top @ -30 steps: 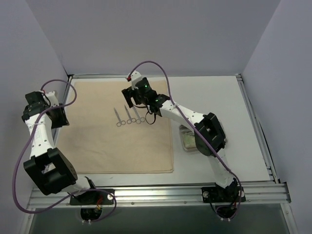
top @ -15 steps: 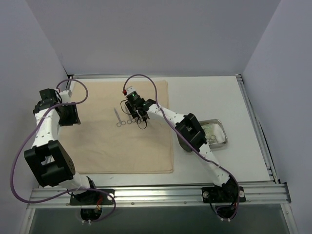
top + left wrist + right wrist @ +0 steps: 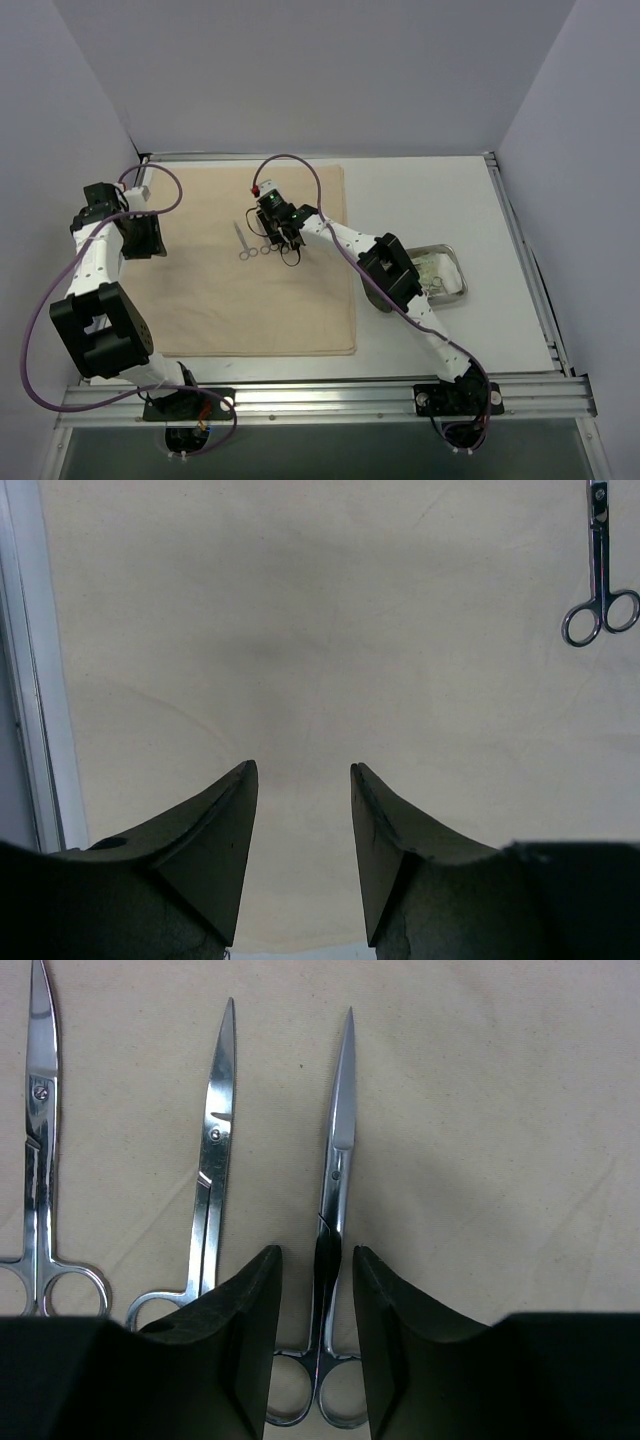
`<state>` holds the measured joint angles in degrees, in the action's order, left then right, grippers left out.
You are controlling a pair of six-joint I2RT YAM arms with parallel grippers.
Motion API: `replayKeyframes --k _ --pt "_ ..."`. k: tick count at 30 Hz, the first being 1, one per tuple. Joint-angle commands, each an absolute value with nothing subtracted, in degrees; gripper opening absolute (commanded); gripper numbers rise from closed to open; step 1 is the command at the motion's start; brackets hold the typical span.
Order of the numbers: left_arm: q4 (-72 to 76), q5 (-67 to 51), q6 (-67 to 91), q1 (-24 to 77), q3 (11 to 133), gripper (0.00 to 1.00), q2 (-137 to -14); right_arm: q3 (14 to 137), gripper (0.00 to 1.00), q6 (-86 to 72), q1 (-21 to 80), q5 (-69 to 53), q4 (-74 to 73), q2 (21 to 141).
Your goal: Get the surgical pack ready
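— Right gripper (image 3: 317,1255)?
— Jaws a narrow gap apart, straddling the rightmost scissors (image 3: 335,1160) on the cloth (image 3: 500,1110), not pinching.
— Left gripper (image 3: 303,770)?
— Half open, empty, over bare cloth.

A white tabletop (image 3: 430,200) sits inside a booth with plain, pale lilac-grey walls (image 3: 300,70). Ribbed aluminium rails (image 3: 330,398) run along the tabletop's near edge, and a thinner metal rail (image 3: 521,250) borders its right side.

A lab test cell: plain walls (image 3: 300,70) enclosing a railed table (image 3: 430,200).
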<state>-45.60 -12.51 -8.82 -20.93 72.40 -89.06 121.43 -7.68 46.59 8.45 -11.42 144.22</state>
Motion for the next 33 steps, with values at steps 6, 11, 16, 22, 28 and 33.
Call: replayKeyframes --k 6,11,16,22,28,33 --pt "-43.42 -13.71 -10.02 -21.09 72.25 0.52 -88.15 122.87 0.24 -9.4 46.85 7.64 -15.99 147.3" --pt "-43.51 -13.71 -9.93 -21.01 72.33 0.52 -87.89 122.61 0.17 -9.76 46.41 7.39 -17.05 147.92" --pt "-43.59 -13.62 -10.28 -21.18 72.25 0.52 -87.63 122.43 0.0 -9.58 46.41 7.03 -17.05 146.69" --pt "-43.86 -13.97 -10.55 -21.18 72.51 0.52 -87.19 121.03 0.0 -6.6 47.02 7.91 -14.42 140.72" --pt "-43.95 -14.32 -10.9 -21.18 72.51 0.52 -86.57 114.53 0.0 -4.14 47.02 8.08 -9.76 132.37" --pt "-43.86 -15.47 -10.81 -21.53 72.51 0.52 -86.05 109.61 0.0 -2.29 47.02 8.35 -8.88 128.15"
